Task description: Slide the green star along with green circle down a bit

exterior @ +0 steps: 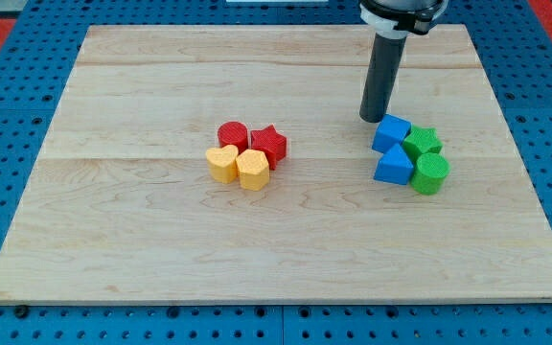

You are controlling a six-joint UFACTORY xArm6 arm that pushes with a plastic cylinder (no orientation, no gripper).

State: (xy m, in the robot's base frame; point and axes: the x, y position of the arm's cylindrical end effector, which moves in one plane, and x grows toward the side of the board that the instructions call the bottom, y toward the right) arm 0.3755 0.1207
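Observation:
The green star (423, 143) and the green circle (431, 173) sit at the right of the wooden board (161, 240), the circle just below the star. A blue cube (390, 132) touches the star's left side and a blue triangle (393, 165) touches the circle's left side. My tip (372, 118) is on the board just up and left of the blue cube, close to it, and up-left of the green star.
A second cluster lies at the board's middle: a red cylinder (233, 135), a red star (269, 145), a yellow heart (222, 164) and a yellow hexagon (253, 170). A blue pegboard (8, 144) surrounds the board.

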